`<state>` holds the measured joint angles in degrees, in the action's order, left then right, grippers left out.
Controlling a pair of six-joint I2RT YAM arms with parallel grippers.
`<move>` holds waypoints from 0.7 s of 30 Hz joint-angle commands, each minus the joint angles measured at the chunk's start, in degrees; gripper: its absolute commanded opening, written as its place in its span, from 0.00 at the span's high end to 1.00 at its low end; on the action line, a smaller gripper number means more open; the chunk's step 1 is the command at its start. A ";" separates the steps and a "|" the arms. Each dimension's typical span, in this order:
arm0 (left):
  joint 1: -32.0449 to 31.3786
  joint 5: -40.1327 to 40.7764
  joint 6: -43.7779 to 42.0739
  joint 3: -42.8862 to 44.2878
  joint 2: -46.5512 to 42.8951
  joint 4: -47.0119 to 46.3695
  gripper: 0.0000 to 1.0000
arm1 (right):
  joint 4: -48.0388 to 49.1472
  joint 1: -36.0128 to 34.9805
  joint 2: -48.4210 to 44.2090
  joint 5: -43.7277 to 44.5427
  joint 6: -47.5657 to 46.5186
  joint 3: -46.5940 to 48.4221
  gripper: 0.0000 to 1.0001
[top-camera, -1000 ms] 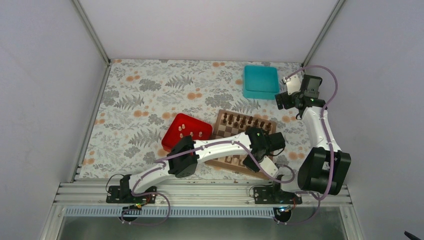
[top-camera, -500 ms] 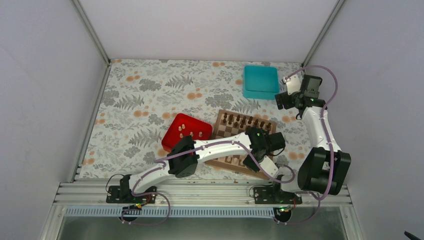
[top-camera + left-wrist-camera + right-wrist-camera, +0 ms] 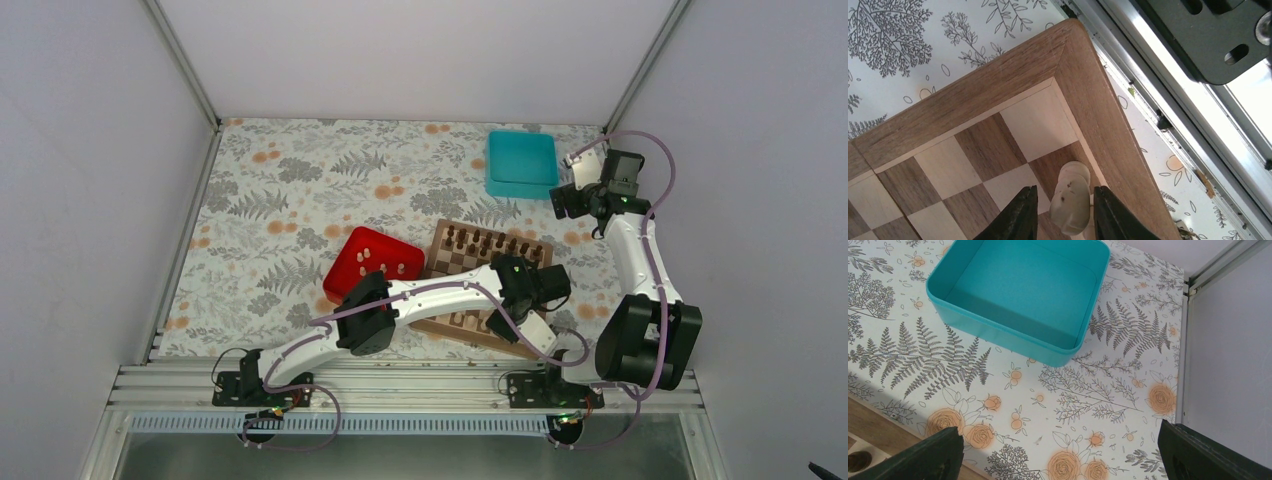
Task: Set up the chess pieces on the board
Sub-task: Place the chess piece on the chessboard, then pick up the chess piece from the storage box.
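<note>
My left gripper (image 3: 1065,194) is barely cracked open, straddling a cream chess piece (image 3: 1071,200) with a sliver of gap, so no real grip. The piece stands just beside the corner square at the board (image 3: 998,85)'s near right corner. The right gripper (image 3: 1063,452) is spread wide and empty, near the teal box (image 3: 1018,295).

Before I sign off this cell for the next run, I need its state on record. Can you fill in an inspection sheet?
Surface: floral table cover, no spills seen.
Job's things: board angled near the bases; dark pieces along its far rows; pale pieces partly in the red tray, partly on the near rows.
Clutter: teal box far right, nothing seen inside.
Hands: left hand slightly parted around a pale piece near the board's corner; right hand wide open, holding nothing.
Cables: lilac cables along both arms, no snag seen.
Surroundings: white walls, aluminium rail at the near edge.
</note>
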<state>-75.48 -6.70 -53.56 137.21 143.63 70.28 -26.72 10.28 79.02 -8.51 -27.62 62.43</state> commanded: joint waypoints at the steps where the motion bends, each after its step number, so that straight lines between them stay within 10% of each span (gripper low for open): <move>1: 0.27 2.96 -0.03 1.98 -1.77 0.81 0.69 | 0.27 0.52 -1.23 -1.32 -0.24 0.10 0.00; 7: 1.29 6.93 1.64 7.58 -8.53 7.38 0.67 | 0.23 0.47 -0.96 -0.73 -0.49 0.17 0.00; 21: 22.93 6.36 6.22 -38.32 -47.73 -4.89 0.59 | 0.02 0.52 0.29 -0.46 -0.31 0.68 0.00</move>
<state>-59.02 -0.60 -48.90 110.28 100.95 69.19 -26.81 10.28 79.02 -8.25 -27.79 62.41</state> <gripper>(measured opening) 0.407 0.997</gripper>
